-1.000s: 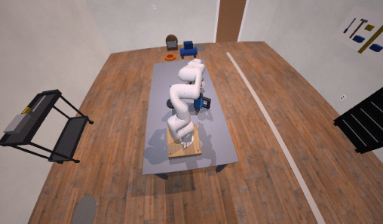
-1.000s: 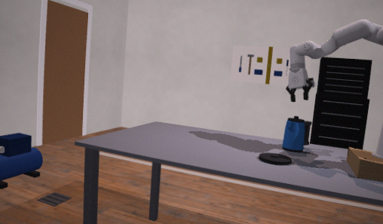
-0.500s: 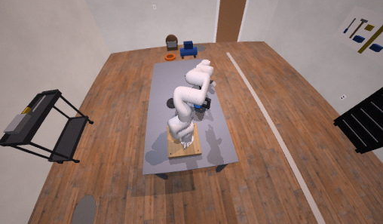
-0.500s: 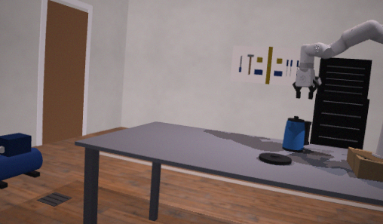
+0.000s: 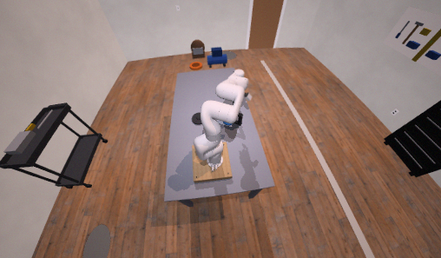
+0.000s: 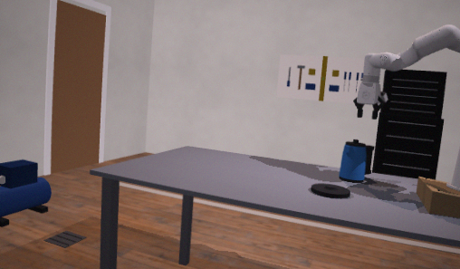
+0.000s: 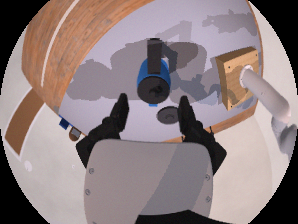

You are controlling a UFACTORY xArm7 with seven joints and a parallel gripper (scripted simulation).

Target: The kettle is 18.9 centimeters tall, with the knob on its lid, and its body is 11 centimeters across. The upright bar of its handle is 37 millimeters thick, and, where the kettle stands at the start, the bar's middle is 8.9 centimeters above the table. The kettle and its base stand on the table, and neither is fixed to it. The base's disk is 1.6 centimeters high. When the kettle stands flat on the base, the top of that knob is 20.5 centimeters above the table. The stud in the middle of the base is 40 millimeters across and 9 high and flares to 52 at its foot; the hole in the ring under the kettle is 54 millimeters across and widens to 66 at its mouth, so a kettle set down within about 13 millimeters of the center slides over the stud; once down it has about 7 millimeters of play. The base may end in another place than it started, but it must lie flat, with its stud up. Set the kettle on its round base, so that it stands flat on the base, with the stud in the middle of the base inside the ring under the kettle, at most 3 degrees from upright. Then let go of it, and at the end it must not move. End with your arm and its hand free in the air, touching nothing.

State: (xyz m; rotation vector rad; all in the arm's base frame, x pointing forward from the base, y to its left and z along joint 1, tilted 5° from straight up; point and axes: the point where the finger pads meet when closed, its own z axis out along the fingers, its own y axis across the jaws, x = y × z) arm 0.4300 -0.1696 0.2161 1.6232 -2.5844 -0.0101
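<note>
The blue kettle with a black lid knob and a black handle stands upright on the grey table. In the top view my arm hides most of it. The flat black round base lies on the table a short way beside the kettle, apart from it. My gripper is open and empty. It points down and hangs well above the kettle, roughly over its handle side.
The arm stands on a wooden board at one end of the table. A black rack stands by the wall beyond the table. A blue compressor and a black cart stand on the floor.
</note>
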